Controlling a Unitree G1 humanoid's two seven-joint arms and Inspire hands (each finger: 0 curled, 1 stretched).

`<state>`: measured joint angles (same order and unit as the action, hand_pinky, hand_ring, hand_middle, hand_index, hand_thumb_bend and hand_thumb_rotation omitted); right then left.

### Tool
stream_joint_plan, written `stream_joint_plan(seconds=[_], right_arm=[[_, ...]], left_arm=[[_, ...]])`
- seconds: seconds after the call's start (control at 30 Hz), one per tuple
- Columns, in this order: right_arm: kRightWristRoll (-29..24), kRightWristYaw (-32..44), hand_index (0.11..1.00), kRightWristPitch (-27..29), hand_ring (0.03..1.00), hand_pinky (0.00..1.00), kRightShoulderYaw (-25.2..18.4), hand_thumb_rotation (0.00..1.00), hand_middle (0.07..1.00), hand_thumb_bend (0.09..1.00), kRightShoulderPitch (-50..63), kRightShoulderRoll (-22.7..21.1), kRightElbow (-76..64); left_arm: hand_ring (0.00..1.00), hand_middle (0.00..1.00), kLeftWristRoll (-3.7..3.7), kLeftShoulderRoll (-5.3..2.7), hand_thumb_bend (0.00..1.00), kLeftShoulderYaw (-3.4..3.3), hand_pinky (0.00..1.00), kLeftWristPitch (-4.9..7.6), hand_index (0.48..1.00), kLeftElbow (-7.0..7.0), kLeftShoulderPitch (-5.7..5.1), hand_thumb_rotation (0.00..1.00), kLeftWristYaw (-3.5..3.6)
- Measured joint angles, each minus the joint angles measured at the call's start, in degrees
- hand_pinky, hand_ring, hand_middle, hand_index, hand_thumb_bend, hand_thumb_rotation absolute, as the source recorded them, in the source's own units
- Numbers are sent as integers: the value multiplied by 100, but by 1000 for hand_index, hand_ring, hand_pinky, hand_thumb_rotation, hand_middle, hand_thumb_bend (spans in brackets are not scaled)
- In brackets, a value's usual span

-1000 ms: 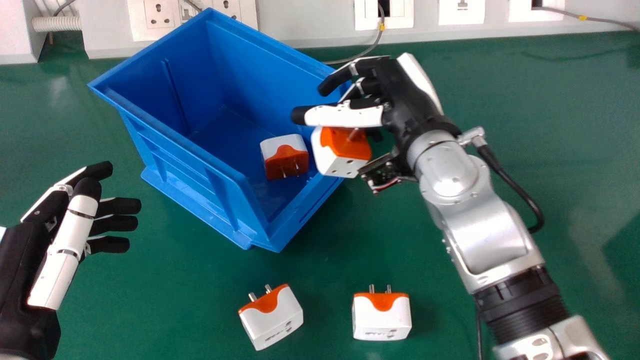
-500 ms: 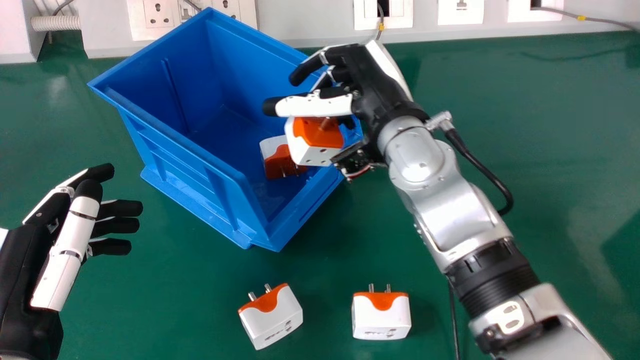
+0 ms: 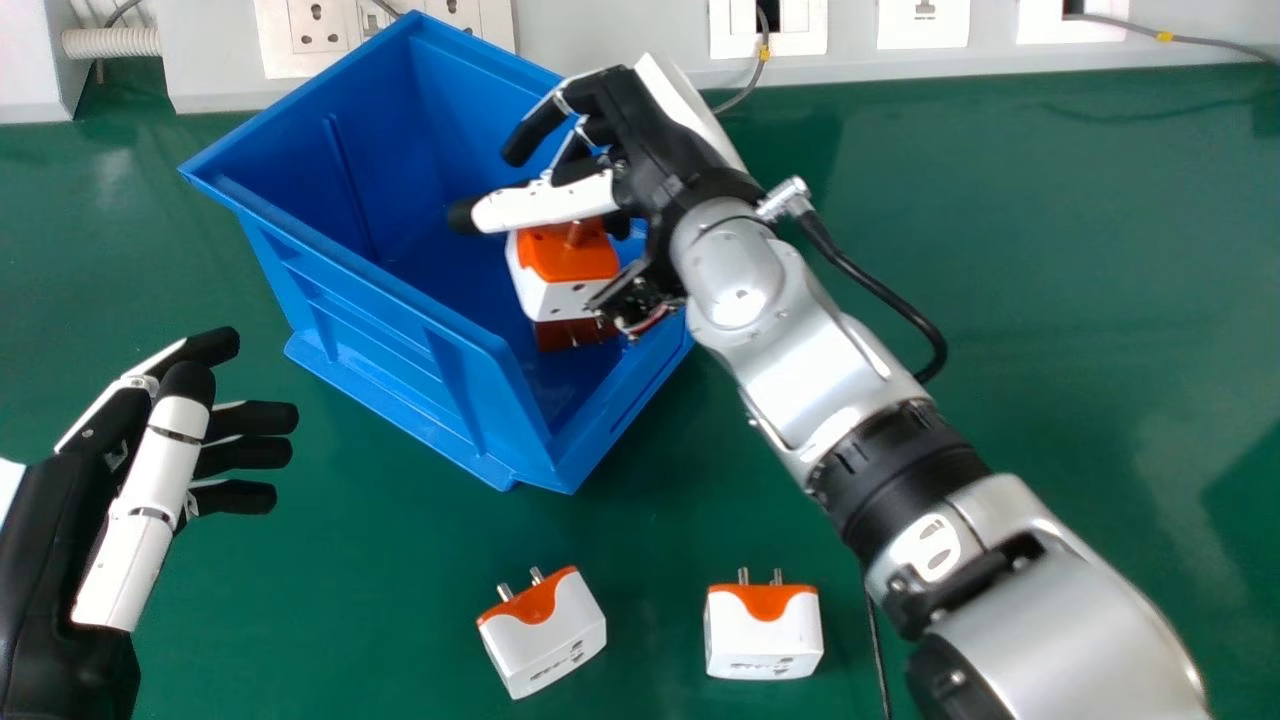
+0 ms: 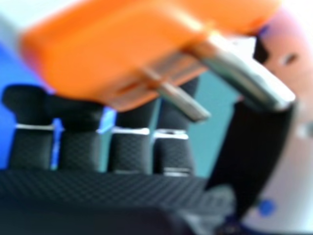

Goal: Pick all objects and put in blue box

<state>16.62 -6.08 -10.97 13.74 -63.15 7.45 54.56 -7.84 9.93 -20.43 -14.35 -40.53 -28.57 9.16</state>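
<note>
Over one blue box, the right hand is gripping one adapter, half closed; inside, a second adapter is lying. In front, a third adapter and fourth adapter are sitting; leftward, the left hand is hanging open, empty.

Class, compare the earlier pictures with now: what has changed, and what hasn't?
The right hand, holding a plug adapter, moved leftward, bringing it farther over the blue box. Nothing was let go. The left hand and the box shifted slightly rightward. The left adapter and right adapter on the green table stayed put.
</note>
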Motion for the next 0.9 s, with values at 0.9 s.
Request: stream_joint_plan(seconds=[0.9], right_arm=[[1, -706, 480, 344, 453, 350, 1, 153, 514, 484, -741, 202, 1306]], left_arm=[[643, 664, 309, -181, 419, 381, 579, 118, 814, -269, -346, 858, -151]])
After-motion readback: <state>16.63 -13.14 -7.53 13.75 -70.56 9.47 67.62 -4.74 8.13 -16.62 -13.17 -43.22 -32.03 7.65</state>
